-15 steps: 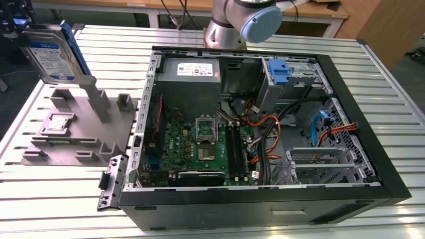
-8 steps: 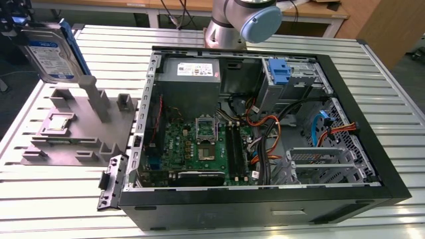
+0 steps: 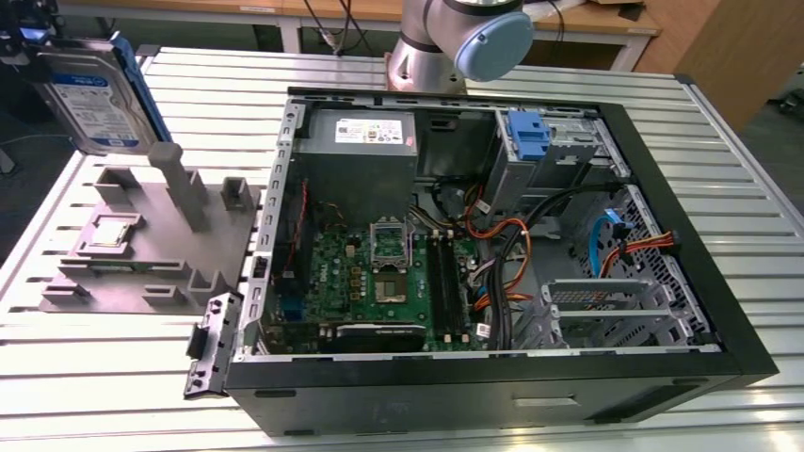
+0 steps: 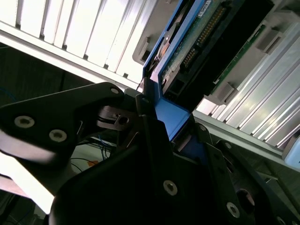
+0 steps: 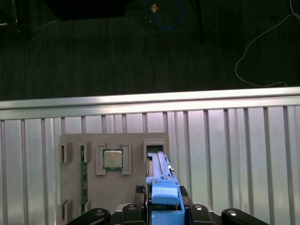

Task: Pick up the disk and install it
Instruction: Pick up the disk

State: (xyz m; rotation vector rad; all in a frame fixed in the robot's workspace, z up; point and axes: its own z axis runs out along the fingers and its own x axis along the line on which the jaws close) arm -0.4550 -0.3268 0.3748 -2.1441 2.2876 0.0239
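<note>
The disk (image 3: 90,94), a silver-grey drive with a white-and-blue label in a blue bracket, hangs upright in the air at the exterior view's far left, above the grey fixture (image 3: 151,235). My gripper (image 3: 38,42) is shut on its upper end. In the first wrist view I look down the disk's thin edge and blue bracket (image 5: 164,192), clamped between the dark fingers (image 5: 133,209), with the fixture's empty slot (image 5: 154,150) just below. The second wrist view shows the disk's green circuit-board underside (image 4: 201,42) and the bracket (image 4: 171,115) pinched by my gripper (image 4: 157,117).
The open computer case (image 3: 703,282) lies on the slatted aluminium table (image 3: 754,151), with a grey power-supply box (image 3: 364,132), a motherboard (image 3: 377,273), loose cables and a metal bay with a blue latch (image 3: 530,132). A processor chip (image 5: 112,158) sits in the fixture. My arm's base (image 3: 440,47) stands behind the case.
</note>
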